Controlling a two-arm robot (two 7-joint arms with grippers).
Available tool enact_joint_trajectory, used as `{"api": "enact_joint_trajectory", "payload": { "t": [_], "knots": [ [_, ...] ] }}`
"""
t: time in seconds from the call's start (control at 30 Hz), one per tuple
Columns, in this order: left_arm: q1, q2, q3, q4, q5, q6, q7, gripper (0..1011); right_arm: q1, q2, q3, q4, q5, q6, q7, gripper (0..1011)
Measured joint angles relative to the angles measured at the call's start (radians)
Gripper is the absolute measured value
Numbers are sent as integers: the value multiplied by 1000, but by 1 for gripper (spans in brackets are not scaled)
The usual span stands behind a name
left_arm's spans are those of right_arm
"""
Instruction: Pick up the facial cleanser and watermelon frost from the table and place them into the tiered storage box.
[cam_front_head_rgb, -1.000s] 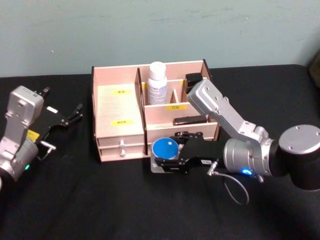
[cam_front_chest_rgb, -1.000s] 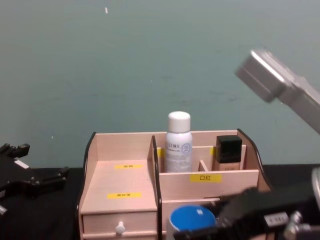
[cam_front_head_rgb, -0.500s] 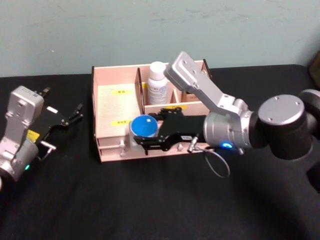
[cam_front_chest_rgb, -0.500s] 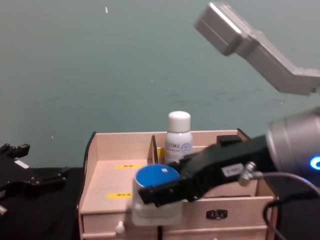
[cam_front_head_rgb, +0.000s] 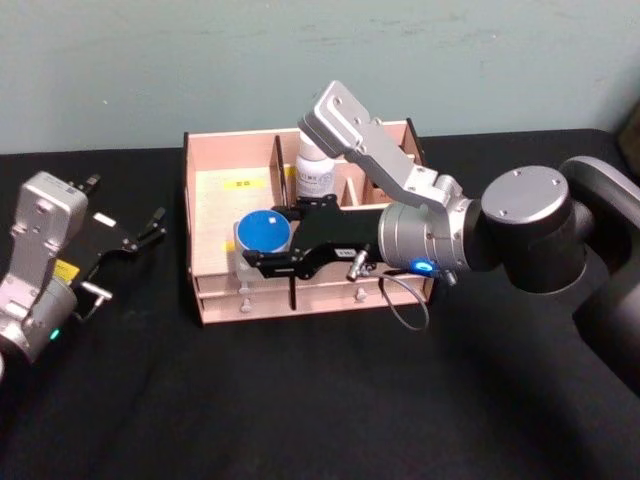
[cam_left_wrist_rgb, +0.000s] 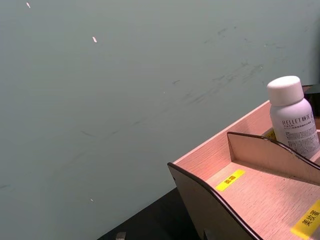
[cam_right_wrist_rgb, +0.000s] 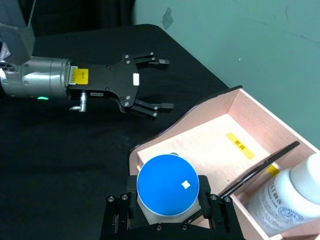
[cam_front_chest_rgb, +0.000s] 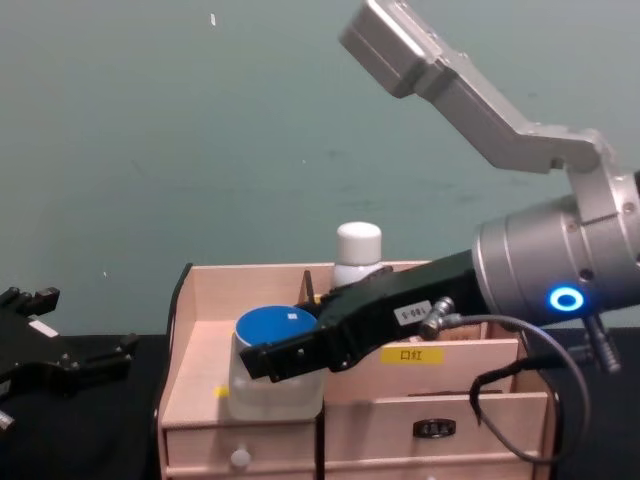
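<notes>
A white jar with a blue lid (cam_front_head_rgb: 265, 232) hangs over the front left compartment of the tiered storage box (cam_front_head_rgb: 200, 150). My right gripper (cam_front_head_rgb: 258, 255) is shut on its sides. In the right wrist view the jar (cam_right_wrist_rgb: 168, 184) sits between the black fingers, just above the box's front left corner (cam_right_wrist_rgb: 150, 145). From the chest the jar (cam_front_chest_rgb: 275, 365) is low over the stepped shelf. I cannot tell whether it is the facial cleanser or the watermelon frost. My left gripper (cam_front_head_rgb: 150, 228) is held open above the table left of the box.
A white bottle (cam_front_head_rgb: 316, 170) with a white cap stands in a back compartment, close behind the right arm. A dark-capped item sits at the back right. Dark-edged dividers (cam_left_wrist_rgb: 260, 145) separate the compartments. Black tabletop surrounds the box.
The right gripper has carried the blue-lidded jar from in front of the box up and to the left, over the left compartment. The left arm has not moved.
</notes>
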Motion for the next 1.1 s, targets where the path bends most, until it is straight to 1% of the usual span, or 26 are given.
{"api": "enact_joint_trajectory", "payload": {
  "t": [0.13, 0.57, 0.77, 0.8, 0.9, 1.1],
  "knots": [
    [0, 0, 0, 0, 0, 0, 0, 1010, 13, -11, -3, 23, 0, -8, 0, 728],
    [0, 0, 0, 0, 0, 0, 0, 1010, 71, -61, -15, 134, 4, -46, 10, 728],
    [0, 0, 0, 0, 0, 0, 0, 1010, 105, -86, -22, 199, 2, -66, 18, 728],
    [0, 0, 0, 0, 0, 0, 0, 1010, 105, -86, -22, 199, 2, -66, 18, 728],
    [0, 0, 0, 0, 0, 0, 0, 1010, 121, -98, -26, 235, -3, -78, 20, 728],
    [0, 0, 0, 0, 0, 0, 0, 1009, 140, -115, -30, 277, -8, -95, 29, 728]
  ]
}}
